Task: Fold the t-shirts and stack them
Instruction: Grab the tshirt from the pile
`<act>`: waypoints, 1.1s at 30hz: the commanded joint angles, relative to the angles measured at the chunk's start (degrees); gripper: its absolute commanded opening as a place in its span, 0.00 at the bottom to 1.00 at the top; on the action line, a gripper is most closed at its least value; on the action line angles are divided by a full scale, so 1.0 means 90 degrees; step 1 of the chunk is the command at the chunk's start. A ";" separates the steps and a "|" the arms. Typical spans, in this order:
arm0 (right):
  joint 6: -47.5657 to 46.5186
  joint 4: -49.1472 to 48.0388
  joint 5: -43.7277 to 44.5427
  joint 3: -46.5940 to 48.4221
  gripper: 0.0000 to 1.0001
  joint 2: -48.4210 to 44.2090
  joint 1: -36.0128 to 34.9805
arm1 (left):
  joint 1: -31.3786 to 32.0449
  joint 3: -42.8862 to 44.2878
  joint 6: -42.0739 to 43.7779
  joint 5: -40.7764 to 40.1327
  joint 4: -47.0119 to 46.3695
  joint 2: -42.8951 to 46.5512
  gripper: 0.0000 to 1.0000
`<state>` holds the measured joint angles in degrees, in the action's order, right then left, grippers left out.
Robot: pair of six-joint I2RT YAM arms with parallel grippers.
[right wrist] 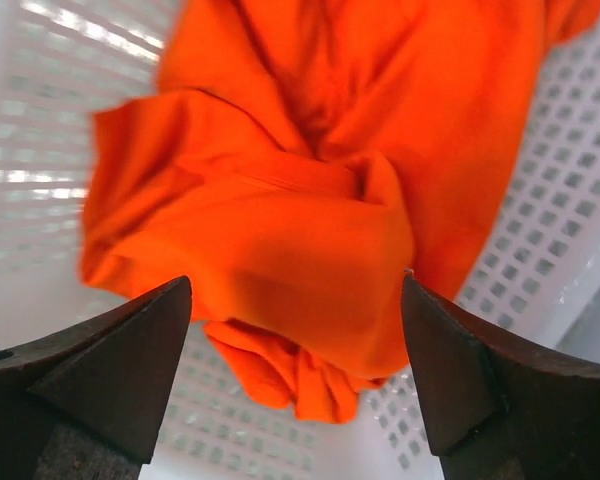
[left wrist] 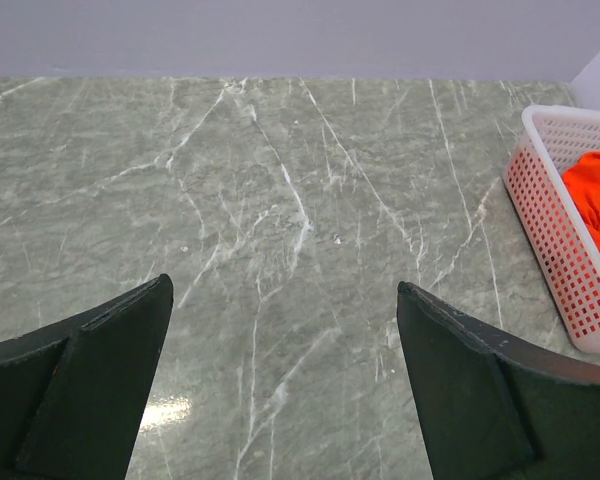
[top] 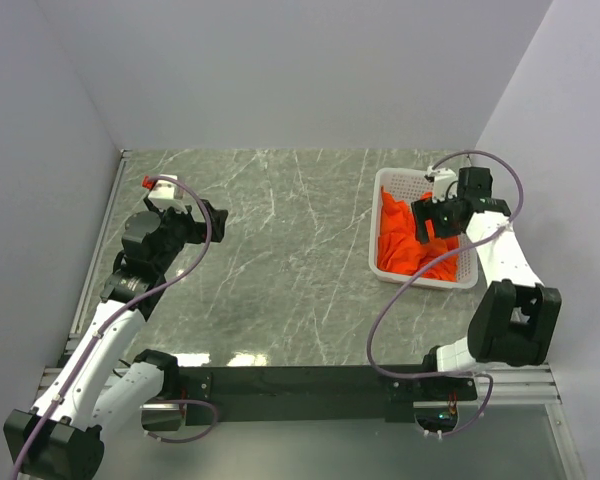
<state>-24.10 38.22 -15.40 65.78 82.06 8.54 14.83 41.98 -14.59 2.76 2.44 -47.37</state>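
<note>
T-shirts: bright orange-red cloth (top: 402,248), crumpled in an unfolded heap inside the white mesh basket (top: 384,190).
Basket: lies against the right edge of the surface (top: 280,250), in its far half, with its long side running along that edge.
Right end effector: (top: 430,226) hangs over the basket's far part with its fingers spread wide above the heap; whether the tips touch the fabric cannot be told.
Left end effector: (top: 214,221) is also spread wide and grips nothing, poised above the surface near the left edge, well apart from the basket.
Open room: a broad bare stretch of surface lies between the two arms, from the far edge to the black rail (top: 300,380) at the near edge.
Right wrist view: close up, a bunched fold of the shirts (right wrist: 310,230) sits between the two dark fingers, with basket mesh (right wrist: 550,220) on either side.
Left wrist view: the dark fingers frame bare surface (left wrist: 280,180); the basket's side wall (left wrist: 560,240) stands at the right, orange cloth (left wrist: 595,190) showing above its rim.
Surface: grey-green, marble-veined, glossy near the rail.
Room: plain pale walls (top: 280,70) close in the far, left and right edges.
</note>
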 commanded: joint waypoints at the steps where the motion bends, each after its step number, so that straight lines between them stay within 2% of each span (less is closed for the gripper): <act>1: -0.0155 -0.0105 0.0880 0.0123 0.90 0.0275 -0.0001 | 0.0003 0.0033 0.0088 0.0074 -0.0163 0.0108 0.99; 4: -0.0096 -0.0126 0.0832 0.0268 0.83 0.0733 -0.0001 | 0.0003 0.0024 0.0088 0.0074 -0.0163 0.0108 0.99; 7: 0.0040 0.0166 0.0579 0.0648 0.66 0.1222 -0.0011 | 0.0003 0.0023 0.0098 0.0025 -0.0154 0.0117 0.99; 8: 0.0070 0.0255 0.0462 0.0737 0.51 0.1301 -0.0011 | 0.0003 0.0014 0.0098 0.0015 -0.0154 0.0127 0.99; 10: 0.0070 0.0421 0.0198 0.0913 0.37 0.1331 -0.0021 | 0.0003 0.0014 0.0107 -0.0004 -0.0144 0.0117 0.99; 11: 0.0051 0.0470 0.0081 0.0972 0.18 0.1283 -0.0021 | 0.0003 0.0004 0.0107 0.0005 -0.0144 0.0117 1.00; 14: -0.0086 0.0714 -0.0484 0.1226 0.00 0.0757 -0.0021 | 0.0003 0.0004 0.0107 -0.0004 -0.0144 0.0137 0.99; 21: -0.0360 0.1641 -0.2214 0.2923 0.00 -0.0913 -0.0459 | 0.0003 0.0023 0.0117 -0.0004 -0.0134 0.0127 0.99; 26: -0.0155 0.1769 -0.3568 0.5081 0.00 -0.1052 -0.0655 | 0.0003 0.0014 0.0146 -0.0121 -0.0115 0.0127 0.99; 27: 0.0097 0.1518 -0.3814 0.5587 0.00 -0.1071 -0.0655 | 0.0003 0.0004 0.0156 -0.0141 -0.0115 0.0127 0.99; 29: 0.0391 0.1098 -0.4244 0.5951 0.00 -0.1120 -0.0646 | 0.0003 -0.0006 0.0166 -0.0170 -0.0124 0.0127 0.99; 30: 0.1021 0.0738 -0.4536 0.6050 0.00 -0.1168 -0.0646 | 0.0003 -0.0015 0.0166 -0.0190 -0.0124 0.0127 0.99; 31: 0.1443 -0.0117 -0.4674 0.6234 0.00 -0.1217 -0.0636 | 0.0003 -0.0006 0.0176 -0.0209 -0.0124 0.0117 1.00; 32: 0.1853 -0.0512 -0.4801 0.6352 0.00 -0.1208 -0.0636 | 0.0003 -0.0015 0.0176 -0.0219 -0.0124 0.0098 0.99; 33: 0.2718 -0.1328 -0.5141 0.6498 0.00 -0.1140 -0.0607 | 0.0003 -0.0016 0.0195 -0.0239 -0.0115 0.0088 0.99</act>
<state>-15.90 43.66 -51.62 120.99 70.57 2.87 14.83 41.98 -14.17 1.58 2.46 -47.33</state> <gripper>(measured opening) 0.034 0.994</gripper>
